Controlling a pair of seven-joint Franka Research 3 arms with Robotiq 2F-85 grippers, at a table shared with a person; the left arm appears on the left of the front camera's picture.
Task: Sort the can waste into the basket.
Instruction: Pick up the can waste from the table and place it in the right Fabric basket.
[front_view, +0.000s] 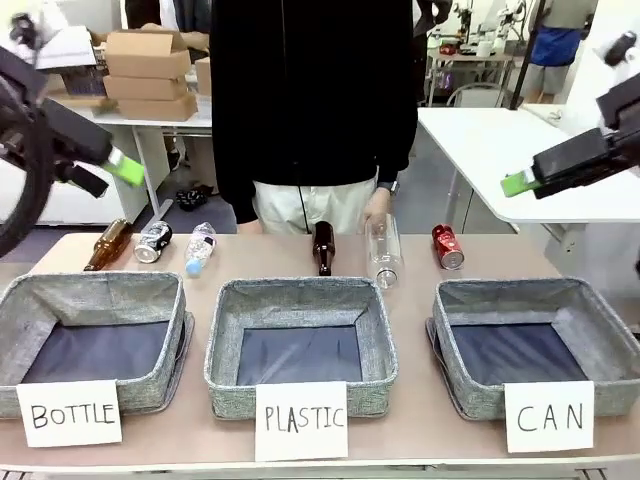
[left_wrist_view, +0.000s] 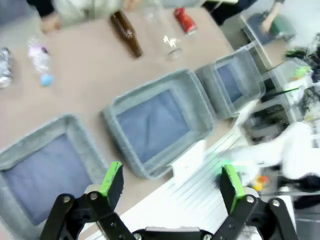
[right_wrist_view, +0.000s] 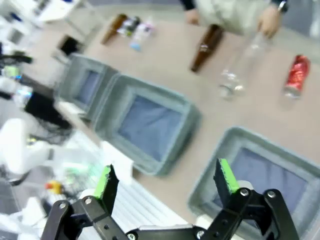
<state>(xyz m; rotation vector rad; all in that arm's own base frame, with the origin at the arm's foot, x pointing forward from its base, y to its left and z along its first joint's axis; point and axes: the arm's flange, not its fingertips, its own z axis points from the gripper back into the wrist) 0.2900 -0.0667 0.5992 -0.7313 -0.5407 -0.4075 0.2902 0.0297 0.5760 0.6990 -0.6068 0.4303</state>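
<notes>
The left hand (left_wrist_view: 171, 177) and right hand (right_wrist_view: 166, 177) are held wide open and empty above the bench (front_view: 412, 300).
The red can (front_view: 447, 246) is laid just behind the CAN basket (front_view: 510, 290); the silver can (front_view: 152, 242) is laid well apart, behind the BOTTLE basket (front_view: 100, 285).

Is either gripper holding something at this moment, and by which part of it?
Nothing is held. The left gripper and the right gripper are both open, with nothing between their fingers.
</notes>
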